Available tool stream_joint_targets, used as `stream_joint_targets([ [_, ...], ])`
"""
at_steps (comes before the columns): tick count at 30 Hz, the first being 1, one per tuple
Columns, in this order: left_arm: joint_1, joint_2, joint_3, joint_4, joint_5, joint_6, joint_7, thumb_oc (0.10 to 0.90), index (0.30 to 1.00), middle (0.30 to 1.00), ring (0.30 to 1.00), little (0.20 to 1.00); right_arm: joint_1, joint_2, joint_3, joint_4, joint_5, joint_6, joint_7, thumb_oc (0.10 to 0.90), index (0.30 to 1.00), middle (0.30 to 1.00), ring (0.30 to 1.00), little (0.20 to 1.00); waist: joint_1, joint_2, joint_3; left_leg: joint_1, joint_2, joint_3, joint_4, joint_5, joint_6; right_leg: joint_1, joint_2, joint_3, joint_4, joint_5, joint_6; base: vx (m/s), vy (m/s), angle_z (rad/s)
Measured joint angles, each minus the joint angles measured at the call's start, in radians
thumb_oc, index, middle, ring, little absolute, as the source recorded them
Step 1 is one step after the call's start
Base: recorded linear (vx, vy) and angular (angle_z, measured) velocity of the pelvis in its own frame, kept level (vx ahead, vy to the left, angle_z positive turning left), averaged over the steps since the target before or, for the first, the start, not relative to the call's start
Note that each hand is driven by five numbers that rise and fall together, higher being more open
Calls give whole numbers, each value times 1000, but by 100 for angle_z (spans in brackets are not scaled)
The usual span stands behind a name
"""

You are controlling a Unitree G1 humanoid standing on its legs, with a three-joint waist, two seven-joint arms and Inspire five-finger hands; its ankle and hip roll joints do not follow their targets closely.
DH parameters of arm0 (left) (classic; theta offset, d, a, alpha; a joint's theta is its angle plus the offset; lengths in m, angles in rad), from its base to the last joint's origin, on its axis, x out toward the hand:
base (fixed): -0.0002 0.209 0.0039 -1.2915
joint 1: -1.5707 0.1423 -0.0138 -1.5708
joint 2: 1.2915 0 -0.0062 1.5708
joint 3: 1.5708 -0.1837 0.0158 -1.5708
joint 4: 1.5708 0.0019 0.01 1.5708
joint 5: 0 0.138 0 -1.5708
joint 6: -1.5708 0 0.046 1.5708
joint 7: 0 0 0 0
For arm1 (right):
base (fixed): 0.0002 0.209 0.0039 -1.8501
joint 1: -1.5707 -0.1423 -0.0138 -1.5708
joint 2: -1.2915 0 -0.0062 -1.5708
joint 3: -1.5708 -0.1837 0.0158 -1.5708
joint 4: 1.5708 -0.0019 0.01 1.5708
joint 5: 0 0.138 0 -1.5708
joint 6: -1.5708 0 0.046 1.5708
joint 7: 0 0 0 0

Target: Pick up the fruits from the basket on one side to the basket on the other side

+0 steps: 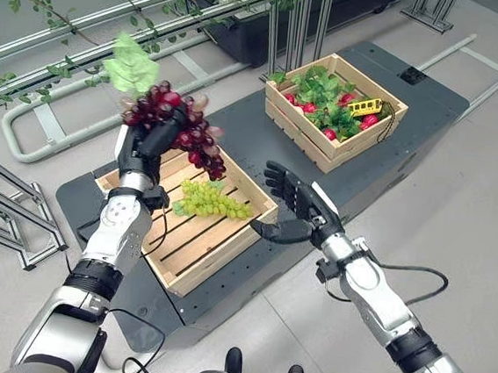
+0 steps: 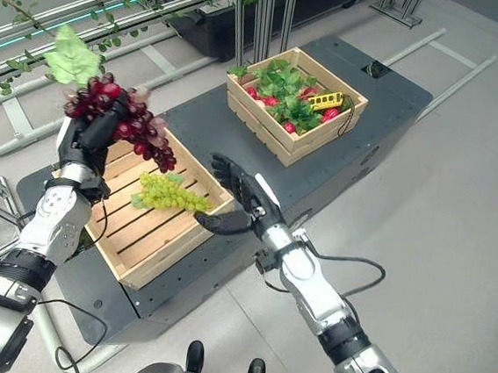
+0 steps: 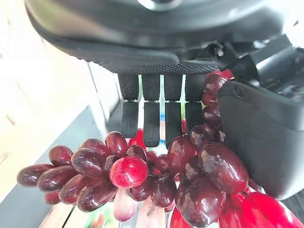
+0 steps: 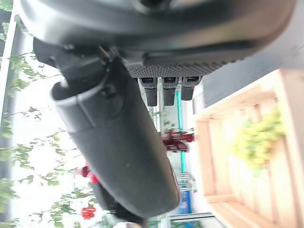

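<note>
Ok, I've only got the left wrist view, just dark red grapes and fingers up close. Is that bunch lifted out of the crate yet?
Observer: Yes. The left hand holds the red grapes in the air above the near crate.
Operator: Anything left in that crate?
Observer: One bunch of green grapes lies on its slats.
Operator: And where is the other crate?
Observer: The far crate sits further along the dark platform toward the robot's right, already holding leaves and red fruit.
Operator: Is the right hand busy?
Observer: No. The right hand is open and empty beside the near crate.
</note>
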Motion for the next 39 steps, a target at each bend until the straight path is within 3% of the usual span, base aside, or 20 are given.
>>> stream_joint_targets([
  [5,-20,0,-47,-6,27,12,-71,400,300,300,300,300,-76,-6,0,0,73,58,18,800,900,900,900,900,14,0,0,1,0,-30,-6,6,-3,1,1,-3,0,1,0,-67,-96,3],
  [7,-78,4,-107,-5,73,22,-87,400,300,300,300,300,-126,-18,0,8,116,84,20,800,900,900,900,900,23,0,0,-8,-1,-50,-6,13,-5,0,1,-22,0,2,0,-61,-82,21],
  [15,-239,59,-198,-12,244,26,-103,400,300,300,300,300,-306,-17,0,89,172,114,14,800,900,900,900,900,40,-1,-1,-11,0,-61,-6,20,-8,1,3,-32,0,5,-3,-25,-45,5],
  [24,-264,70,-271,-75,276,56,-105,400,300,300,300,300,-320,17,15,158,367,236,37,800,900,900,900,900,41,-2,-20,-14,-1,-80,-6,21,-9,7,3,-50,0,5,-3,-15,-16,6],
  [39,-276,44,-282,-128,258,57,-111,400,300,300,300,300,-319,70,16,204,702,249,60,800,900,900,900,900,54,-6,-22,-14,-2,-94,-6,27,-10,11,3,-56,0,5,-3,2,-3,1],
])
